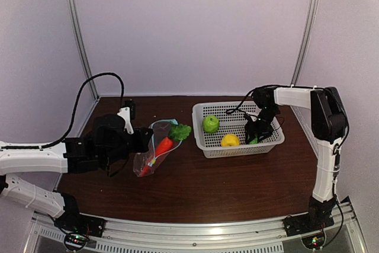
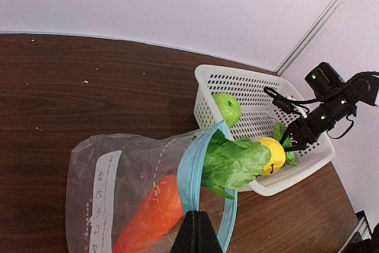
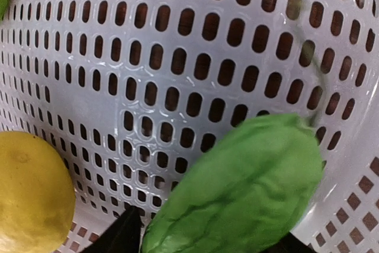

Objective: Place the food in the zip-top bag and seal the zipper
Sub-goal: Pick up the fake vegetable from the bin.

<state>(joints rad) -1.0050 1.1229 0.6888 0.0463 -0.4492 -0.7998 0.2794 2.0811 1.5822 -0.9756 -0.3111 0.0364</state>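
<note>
1. The bag (image 2: 118, 170) hangs from the left gripper, left of the basket (image 1: 237, 148). Its zipper (image 2: 190, 170) is unsealed, and the carrot (image 2: 151, 214) is inside with its leaves poking out.
2. The apple (image 1: 211, 124), lemon (image 1: 230, 140) and vegetable (image 3: 243, 188) sit in the basket, not yet bagged.
3. The left gripper (image 2: 195, 235) is clamped on the bag's mouth.
4. The right gripper (image 3: 207, 238) straddles the vegetable; I cannot tell if it grips.

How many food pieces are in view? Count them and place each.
4. Carrot partly in the bag; apple, lemon and green vegetable in the basket. None looks hidden.
</note>
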